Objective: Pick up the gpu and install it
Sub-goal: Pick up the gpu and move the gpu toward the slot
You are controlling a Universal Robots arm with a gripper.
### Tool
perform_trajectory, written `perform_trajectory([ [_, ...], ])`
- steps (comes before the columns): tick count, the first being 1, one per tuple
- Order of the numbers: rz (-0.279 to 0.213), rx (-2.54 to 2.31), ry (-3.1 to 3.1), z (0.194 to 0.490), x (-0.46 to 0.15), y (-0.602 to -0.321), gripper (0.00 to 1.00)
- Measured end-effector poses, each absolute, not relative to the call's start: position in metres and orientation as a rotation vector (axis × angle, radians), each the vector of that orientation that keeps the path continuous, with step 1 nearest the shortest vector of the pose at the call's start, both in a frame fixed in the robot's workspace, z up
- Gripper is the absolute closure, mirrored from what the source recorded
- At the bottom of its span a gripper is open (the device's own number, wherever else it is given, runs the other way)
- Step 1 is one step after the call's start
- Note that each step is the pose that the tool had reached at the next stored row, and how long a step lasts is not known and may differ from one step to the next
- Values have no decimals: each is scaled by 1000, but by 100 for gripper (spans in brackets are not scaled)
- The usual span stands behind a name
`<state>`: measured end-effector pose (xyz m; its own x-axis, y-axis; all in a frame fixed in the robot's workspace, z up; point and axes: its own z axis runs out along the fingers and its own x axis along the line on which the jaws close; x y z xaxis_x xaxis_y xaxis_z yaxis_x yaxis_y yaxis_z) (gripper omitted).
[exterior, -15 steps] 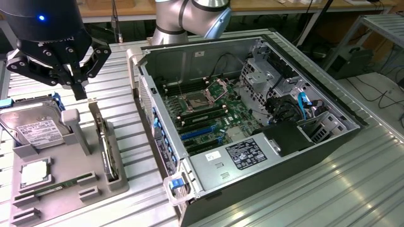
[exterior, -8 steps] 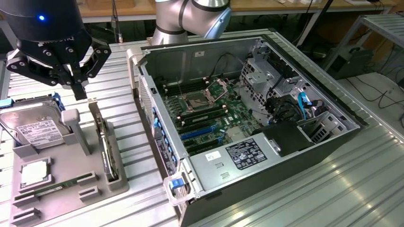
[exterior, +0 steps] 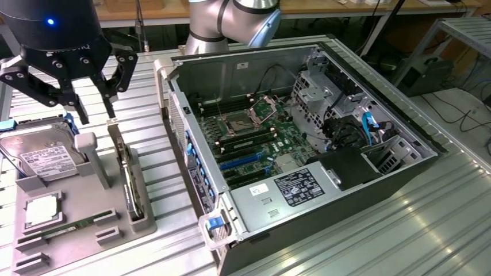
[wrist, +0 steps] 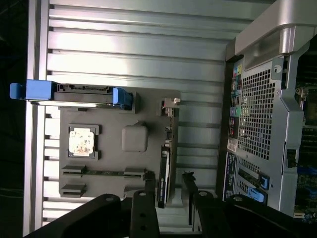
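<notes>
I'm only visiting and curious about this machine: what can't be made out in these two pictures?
Graphics card: it stands on edge in the tray, so its flat sides can't be read in either view.
Hard drive label: print too small in the exterior view.
Part of the tray, wrist view: covered by the open pincer.
Robot arm: cut off by the exterior view's top edge.

"What's the counter made of?"

"Ribbed aluminium slats, pale grey, catching the light in long bright strips."

"And behind it?"

"A wooden bench runs along the back. At the exterior view's right stands a grey metal frame, a dark box beneath it, black cables trailing loosely nearby."
</notes>
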<state>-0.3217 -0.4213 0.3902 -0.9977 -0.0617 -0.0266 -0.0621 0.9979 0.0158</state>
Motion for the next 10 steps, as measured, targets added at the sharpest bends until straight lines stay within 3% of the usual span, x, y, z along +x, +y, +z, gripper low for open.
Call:
perform_trajectory([
  [2, 26, -97, 3114, 390, -322, -421, 52],
  [5, 26, -97, 3114, 390, -322, -424, 46],
  [6, 26, -97, 3114, 390, -322, -425, 40],
  [10, 16, -98, 3120, 390, -322, -430, 40],
])
